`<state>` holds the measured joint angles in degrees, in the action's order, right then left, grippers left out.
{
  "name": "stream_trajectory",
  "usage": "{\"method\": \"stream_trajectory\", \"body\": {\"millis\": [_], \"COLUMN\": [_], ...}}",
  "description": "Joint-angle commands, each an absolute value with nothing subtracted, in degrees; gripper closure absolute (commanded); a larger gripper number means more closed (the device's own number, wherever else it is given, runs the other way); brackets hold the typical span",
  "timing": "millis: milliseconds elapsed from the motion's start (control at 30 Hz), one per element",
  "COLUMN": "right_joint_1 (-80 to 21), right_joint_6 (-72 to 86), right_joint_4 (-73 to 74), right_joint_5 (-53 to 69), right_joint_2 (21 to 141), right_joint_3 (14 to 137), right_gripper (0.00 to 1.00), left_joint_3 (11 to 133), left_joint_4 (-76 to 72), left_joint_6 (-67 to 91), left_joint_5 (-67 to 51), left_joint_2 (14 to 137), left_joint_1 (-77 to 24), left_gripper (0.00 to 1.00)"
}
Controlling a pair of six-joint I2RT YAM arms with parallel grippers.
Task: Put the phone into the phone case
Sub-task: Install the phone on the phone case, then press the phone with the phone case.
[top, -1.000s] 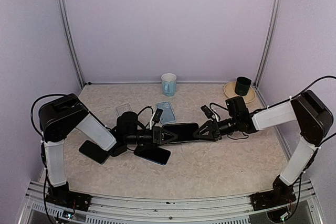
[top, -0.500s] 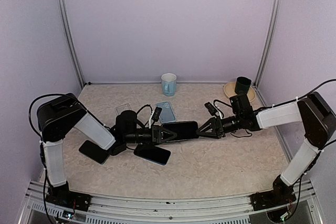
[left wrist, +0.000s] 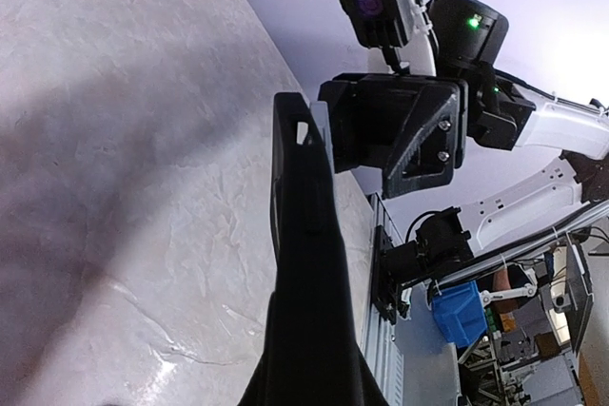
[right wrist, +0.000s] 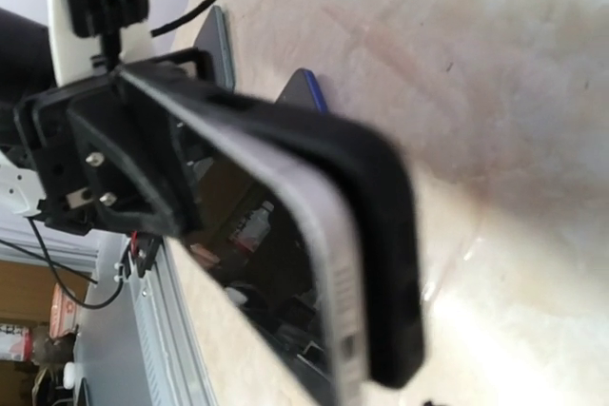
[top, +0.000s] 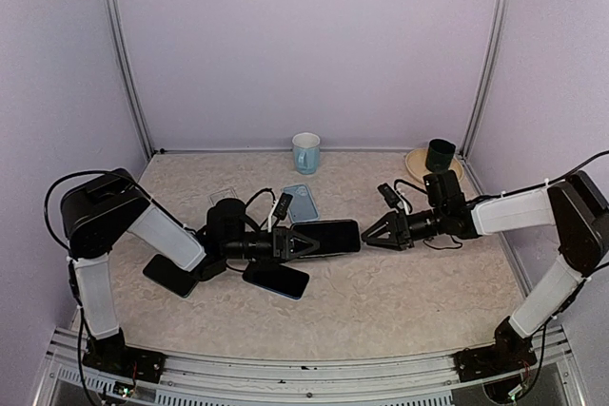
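Observation:
My left gripper (top: 303, 242) is shut on the near end of a phone (top: 325, 237) that sits partly in a black case and is held level above the table. In the right wrist view the phone's silver edge and dark screen (right wrist: 328, 263) stand out of the black case (right wrist: 385, 235) at the far end, with the left gripper (right wrist: 114, 178) behind. In the left wrist view the cased phone (left wrist: 303, 216) shows edge-on between my fingers. My right gripper (top: 371, 234) is a short gap to the right of the phone's far end, empty and not touching it; it also faces the left wrist view (left wrist: 395, 135).
A blue phone (top: 276, 279) and a dark phone (top: 171, 275) lie under the left arm. A light-blue case (top: 301, 203) and a clear case (top: 225, 200) lie behind. A blue mug (top: 305, 152) and a dark cup (top: 440, 155) on a tan plate (top: 419, 166) stand at the back.
My right gripper has drawn back a little to the right from the phone's far end. The left gripper still holds the cased phone in the same place.

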<state>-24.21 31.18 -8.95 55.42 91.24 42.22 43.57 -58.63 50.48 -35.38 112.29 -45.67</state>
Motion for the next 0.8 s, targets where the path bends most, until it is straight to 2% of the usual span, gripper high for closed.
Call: {"method": "stream_trajectory", "body": {"millis": [0,767], "right_joint_1": [-23.5,-23.0], "right_joint_6": [32.0,45.3], "right_joint_4": [-11.0,-38.0], "right_joint_5": [55.2,68.0], "right_joint_2": [89.8,87.7], "right_joint_3": [41.0,34.3], "right_gripper": [0.49,0.50], "left_joint_3": [43.3,42.6], "left_joint_4": [-63.5,-70.0], "left_joint_6": [48.4,50.3], "left_joint_5": [-38.5,-46.1], "left_joint_2": [108.3,107.4], "left_joint_1": [-45.6,-47.2], "left_gripper": [0.99,0.99]}}
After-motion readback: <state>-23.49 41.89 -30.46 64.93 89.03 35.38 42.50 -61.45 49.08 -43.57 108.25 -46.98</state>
